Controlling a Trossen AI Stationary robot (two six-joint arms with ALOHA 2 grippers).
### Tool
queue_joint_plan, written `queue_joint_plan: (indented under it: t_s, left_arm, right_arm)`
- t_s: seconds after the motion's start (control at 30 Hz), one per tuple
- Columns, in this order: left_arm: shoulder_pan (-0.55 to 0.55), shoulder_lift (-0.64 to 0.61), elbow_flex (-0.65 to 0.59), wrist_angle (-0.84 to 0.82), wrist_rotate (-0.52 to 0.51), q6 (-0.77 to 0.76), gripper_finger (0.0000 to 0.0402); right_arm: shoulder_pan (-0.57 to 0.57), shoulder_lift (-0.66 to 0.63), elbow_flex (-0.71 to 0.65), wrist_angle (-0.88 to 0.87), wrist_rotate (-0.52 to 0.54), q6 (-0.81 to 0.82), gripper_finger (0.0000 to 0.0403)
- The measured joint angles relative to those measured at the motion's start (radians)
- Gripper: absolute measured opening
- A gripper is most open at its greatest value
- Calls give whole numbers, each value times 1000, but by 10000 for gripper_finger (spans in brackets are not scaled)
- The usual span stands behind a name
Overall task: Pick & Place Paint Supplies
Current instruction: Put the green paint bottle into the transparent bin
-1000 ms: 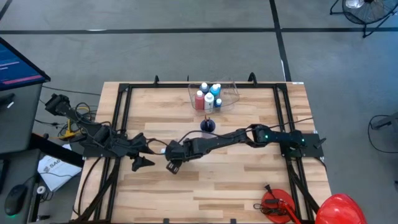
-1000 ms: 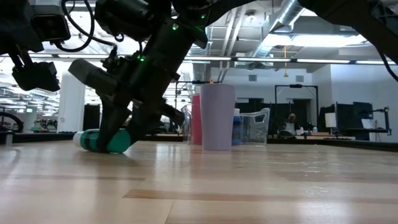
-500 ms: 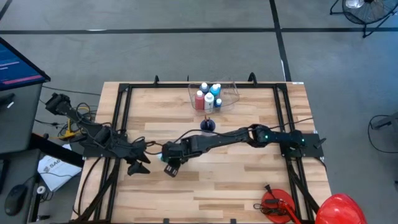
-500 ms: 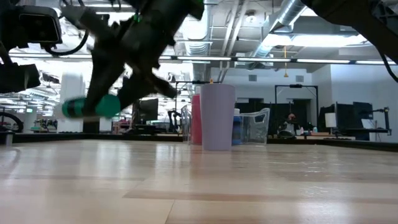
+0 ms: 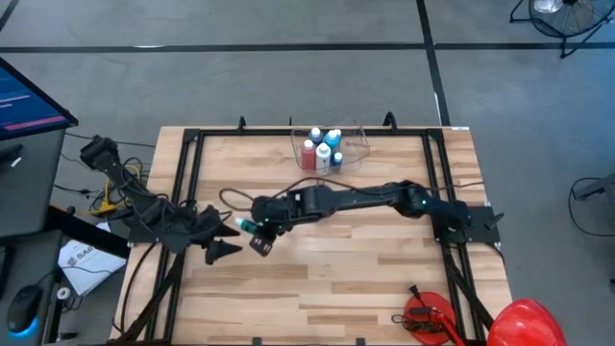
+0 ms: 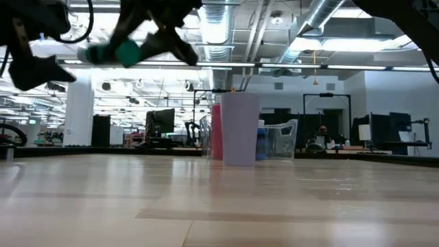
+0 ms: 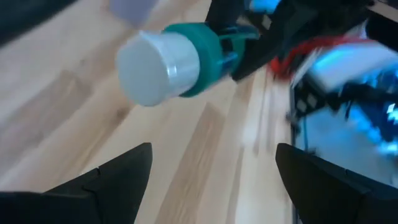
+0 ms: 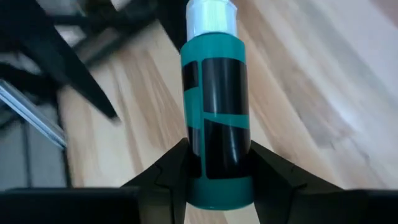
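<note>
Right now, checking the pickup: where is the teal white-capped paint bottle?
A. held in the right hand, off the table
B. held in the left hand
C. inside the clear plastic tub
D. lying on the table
A: the right hand clamps the teal white-capped paint bottle above the wooden table.

Teal paint bottle [image 8: 216,112], white cap, black label; pale wood-grain table [image 5: 384,279].

Teal bottle [image 8: 216,112] base hidden between right pincer [image 8: 214,168] fingers.

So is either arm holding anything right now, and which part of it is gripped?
The right tool holds the teal paint bottle by its base end, white cap pointing away, lifted off the table. The left tool is open, holding nothing.
</note>
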Motion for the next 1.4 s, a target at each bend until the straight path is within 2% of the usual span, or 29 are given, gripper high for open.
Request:
queue_joint_plan:
  t_s: [0.13, 0.3, 0.63, 0.87, 1.0, 1.27, 1.4]
  left_arm:
    - [-14, -5, 0, 85, -87, 0, 335]
    - [-12, -8, 0, 224, -126, 87, 335]
    - [-11, -46, 0, 725, -135, 446, 335]
    - [29, -91, 0, 1014, -280, 728, 335]
    - [99, -92, 10, 1068, -273, 784, 335]
    - [210, -27, 115, 1071, -99, 813, 335]
    - [223, 40, 151, 1070, -93, 815, 335]
  right_arm:
    - [-20, -43, -2, 25, 5, 28, 126]
    - [-43, -108, -1, 91, 5, 49, 128]
    - [-73, -254, -1, 167, 6, 54, 131]
    - [-70, -329, -1, 313, 8, 54, 130]
    - [-60, -339, 0, 353, 8, 54, 131]
    - [-32, -323, 0, 368, 5, 80, 132]
    - [-21, -318, -2, 365, 6, 78, 132]
